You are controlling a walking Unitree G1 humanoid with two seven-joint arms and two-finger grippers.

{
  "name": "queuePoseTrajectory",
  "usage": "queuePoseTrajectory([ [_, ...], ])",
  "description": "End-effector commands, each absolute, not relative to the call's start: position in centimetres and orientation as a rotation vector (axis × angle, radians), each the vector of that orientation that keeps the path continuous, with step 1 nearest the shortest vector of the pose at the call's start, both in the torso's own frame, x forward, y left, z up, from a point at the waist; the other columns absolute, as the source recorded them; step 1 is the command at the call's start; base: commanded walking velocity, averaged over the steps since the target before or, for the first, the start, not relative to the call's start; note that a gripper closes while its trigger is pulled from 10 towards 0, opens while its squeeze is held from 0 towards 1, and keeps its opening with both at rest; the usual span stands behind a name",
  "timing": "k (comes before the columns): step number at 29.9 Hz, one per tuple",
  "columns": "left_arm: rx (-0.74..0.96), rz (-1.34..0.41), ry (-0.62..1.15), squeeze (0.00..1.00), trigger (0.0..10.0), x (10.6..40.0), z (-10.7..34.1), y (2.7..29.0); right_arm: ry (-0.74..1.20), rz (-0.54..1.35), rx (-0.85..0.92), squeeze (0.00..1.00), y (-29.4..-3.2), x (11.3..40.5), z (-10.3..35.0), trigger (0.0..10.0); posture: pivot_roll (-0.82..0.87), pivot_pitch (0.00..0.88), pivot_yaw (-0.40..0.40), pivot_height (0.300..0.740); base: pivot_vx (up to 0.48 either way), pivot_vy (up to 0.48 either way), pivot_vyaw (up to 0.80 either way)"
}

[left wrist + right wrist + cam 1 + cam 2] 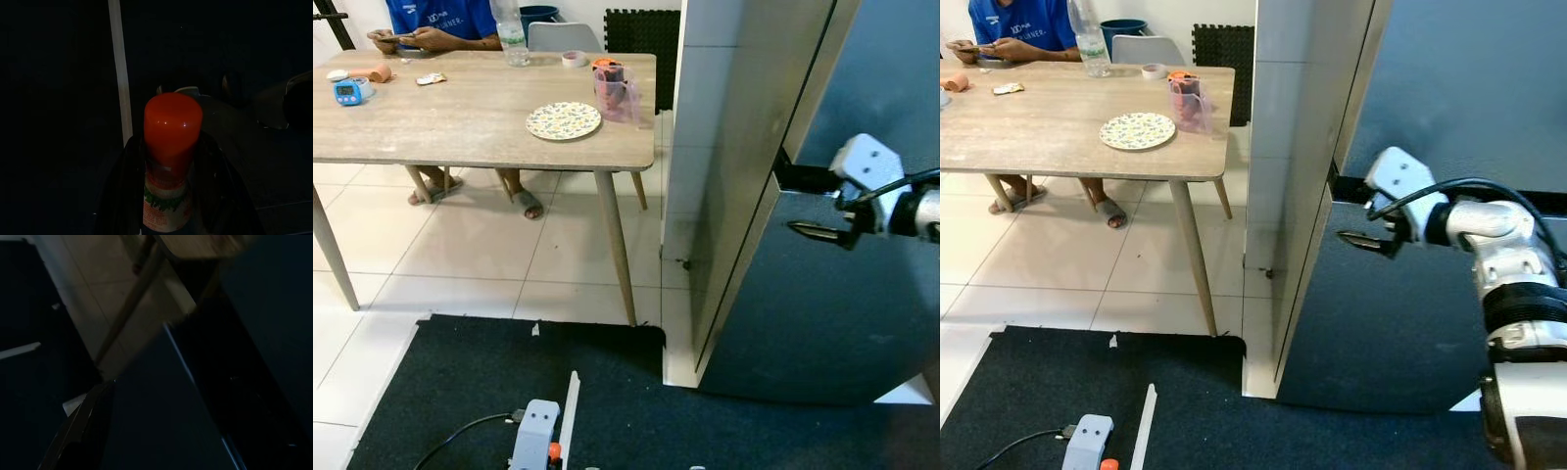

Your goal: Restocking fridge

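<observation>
Left fingers point(122, 196) apparently flanking red-capped bottle point(171, 147)

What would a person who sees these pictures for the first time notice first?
Probably the right gripper, raised against the dark blue fridge door just below the gap between its two doors. Next, in the dark left wrist view, the left gripper holds a bottle with a bright red cap. To the robot's left stands a wooden table with a patterned plate, and a person sits behind it.
</observation>
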State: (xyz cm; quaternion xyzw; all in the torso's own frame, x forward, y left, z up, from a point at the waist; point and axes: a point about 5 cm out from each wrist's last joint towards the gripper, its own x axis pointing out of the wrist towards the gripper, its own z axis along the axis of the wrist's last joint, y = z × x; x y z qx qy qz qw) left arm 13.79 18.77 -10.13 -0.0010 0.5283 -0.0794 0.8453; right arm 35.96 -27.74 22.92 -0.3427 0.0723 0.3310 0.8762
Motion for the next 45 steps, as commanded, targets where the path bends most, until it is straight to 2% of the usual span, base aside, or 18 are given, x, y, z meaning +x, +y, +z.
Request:
queuePoseTrajectory([
  [1, -0.010, -0.207, 1.190, 0.00, 10.0, 12.0, -10.8, 18.0, 0.124, 0.606, -0.728, 0.00, -28.9, 35.9, 24.0, 10.0, -0.03, 0.025, -0.042, 0.740, 0.000, 0.000, 0.00],
  [7, -0.009, -0.208, 1.191, 0.00, 10.0, 11.9, -10.8, 18.1, 0.167, 0.564, -0.759, 0.00, -29.3, 35.9, 23.5, 10.0, -0.03, 0.027, -0.038, 0.740, 0.000, 0.000, 0.00],
  [12, -0.014, -0.214, 1.185, 0.00, 10.0, 12.1, -10.8, 17.8, 0.277, 0.633, -0.886, 0.00, -28.4, 35.9, 22.0, 10.0, -0.03, 0.026, -0.037, 0.740, 0.000, 0.000, 0.00],
  [20, -0.016, -0.217, 1.182, 0.00, 10.0, 12.2, -10.8, 17.8, 0.346, 0.748, -1.028, 0.00, -27.2, 35.8, 21.5, 10.0, -0.04, 0.027, -0.036, 0.740, 0.000, 0.000, 0.00],
  [30, -0.017, -0.218, 1.183, 0.00, 10.0, 12.2, -10.8, 17.8, 0.402, 0.812, -1.089, 0.00, -26.8, 35.6, 21.1, 10.0, -0.04, 0.030, -0.039, 0.740, 0.000, 0.000, 0.00],
  [32, -0.023, -0.217, 1.183, 0.00, 10.0, 12.1, -10.8, 17.8, 0.524, 0.809, -1.212, 0.00, -27.4, 35.5, 20.6, 10.0, -0.04, 0.031, -0.041, 0.740, 0.000, 0.000, 0.00],
  [39, -0.030, -0.219, 1.183, 0.00, 10.0, 12.1, -10.8, 17.6, 0.565, 0.876, -1.204, 0.00, -26.7, 35.4, 20.4, 10.0, -0.04, 0.031, -0.042, 0.740, 0.000, 0.000, 0.00],
  [45, -0.034, -0.217, 1.182, 0.00, 10.0, 12.1, -10.8, 17.6, 0.611, 0.892, -1.215, 0.00, -27.1, 35.1, 20.4, 10.0, -0.04, 0.031, -0.046, 0.740, 0.000, 0.000, 0.00],
])
